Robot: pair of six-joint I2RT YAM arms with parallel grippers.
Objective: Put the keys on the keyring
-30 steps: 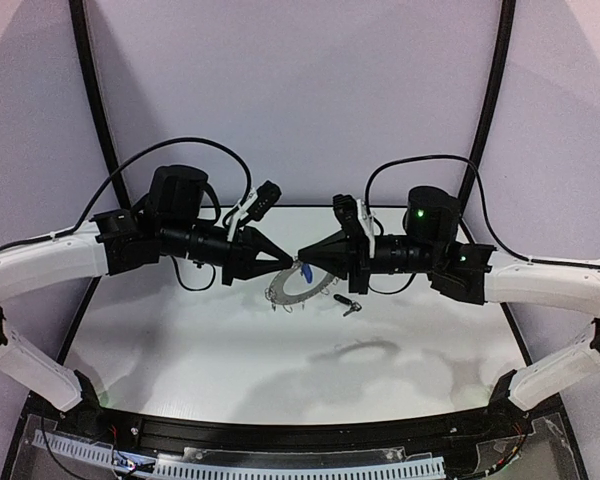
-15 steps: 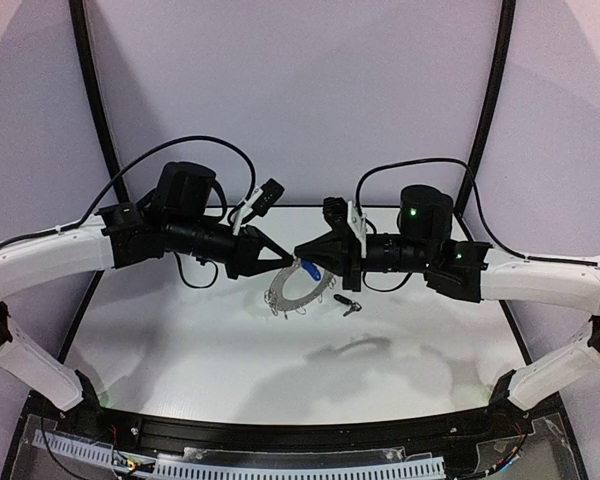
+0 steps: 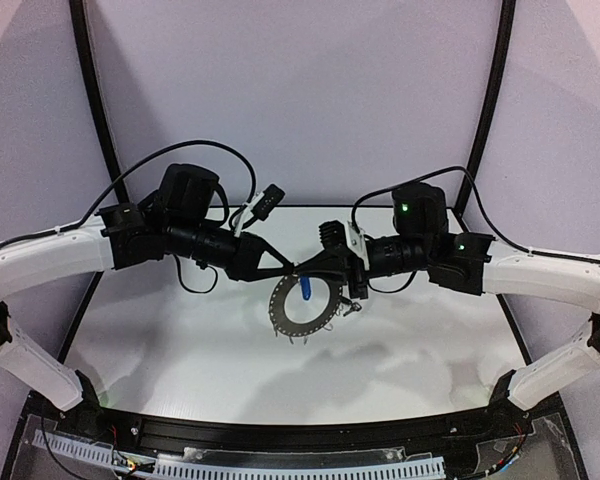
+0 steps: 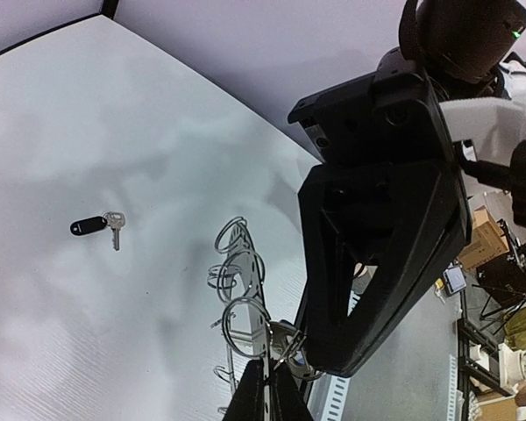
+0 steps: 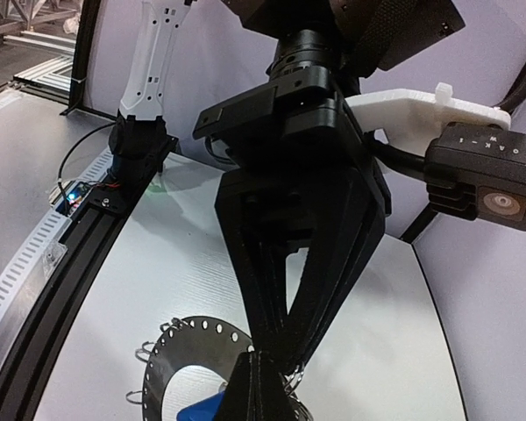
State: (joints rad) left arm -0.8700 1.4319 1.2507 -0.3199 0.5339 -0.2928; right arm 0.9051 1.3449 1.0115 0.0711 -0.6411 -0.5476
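Grey metal keyring (image 3: 280, 318) at centre, held up on edge between the two arms above the white table (image 3: 180, 340). It hangs just below the point where the fingertips meet, its broad face turned toward the overhead camera. Whether its lowest wire loops (image 4: 244, 326) touch the table cannot be told.

Left gripper (image 3: 292, 266): reaches in from the left, jaws drawn together to a narrow point. In the left wrist view the ring runs edge-on straight into the closed tips, so this gripper pinches the upper rim.

Right gripper (image 3: 302, 268): reaches in from the right, tip to tip with the left one, jaws likewise pressed together. The right wrist view shows its tips at the rim beside a small loop. Whether they grip the rim, the loop or nothing cannot be told.

Blue key (image 3: 306, 288): hangs at the top of the ring, across the central hole, just under the fingertips. Its attachment is hidden.

Black key (image 4: 89, 226): lies flat on the table with its silver blade exposed, apart from the ring. From overhead it sits to the ring's right, partly hidden below the right gripper.
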